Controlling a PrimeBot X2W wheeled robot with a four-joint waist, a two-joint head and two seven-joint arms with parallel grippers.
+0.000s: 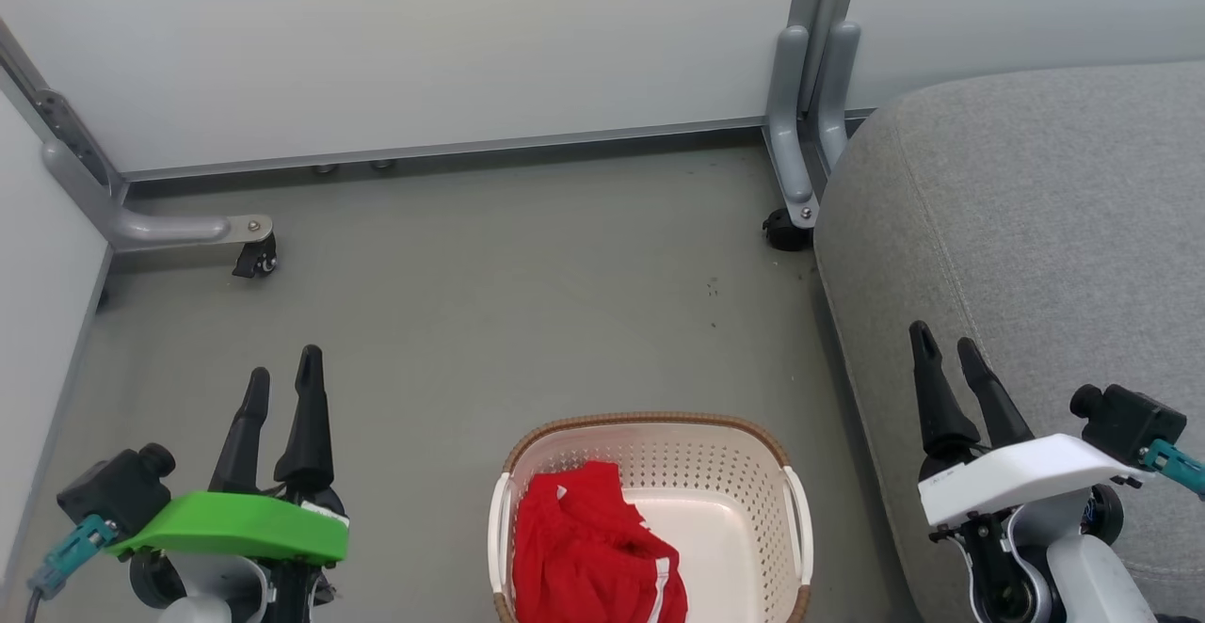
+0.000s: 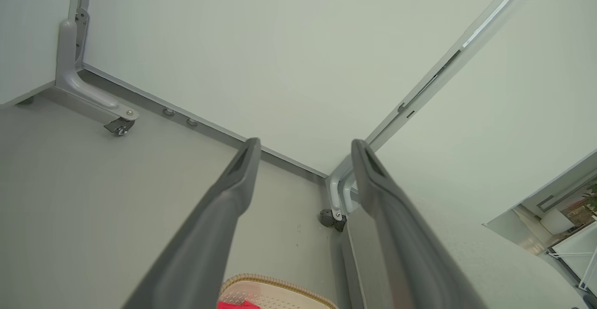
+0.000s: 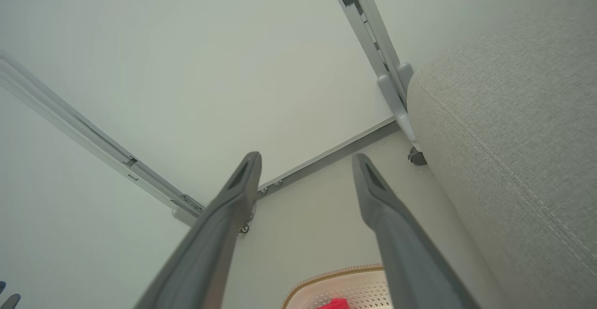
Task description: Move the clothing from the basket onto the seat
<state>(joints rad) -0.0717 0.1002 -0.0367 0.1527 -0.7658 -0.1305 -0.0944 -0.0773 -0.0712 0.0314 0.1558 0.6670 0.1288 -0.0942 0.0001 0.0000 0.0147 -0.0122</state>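
A smooth grey-green floor [image 1: 490,322] spreads over the middle of the head view. A pale white flat partition panel [image 1: 424,39] runs across the top of the frame, with a thin grey metal rail [image 1: 452,148] along its bottom edge and two small round metal studs [image 1: 353,167] just under the rail, left of centre. At the left, a curved grey metal support foot [image 1: 169,226] lies on the floor and ends in a small black caster wheel [image 1: 256,261]. Right of centre at the top, a grey metal upright post [image 1: 814,2] comes down to a doubled foot, with a second black caster [image 1: 783,231] at its base. A few dark specks [image 1: 713,289] dot the floor near it. A second pale panel [image 1: 38,341] stands along the left edge.
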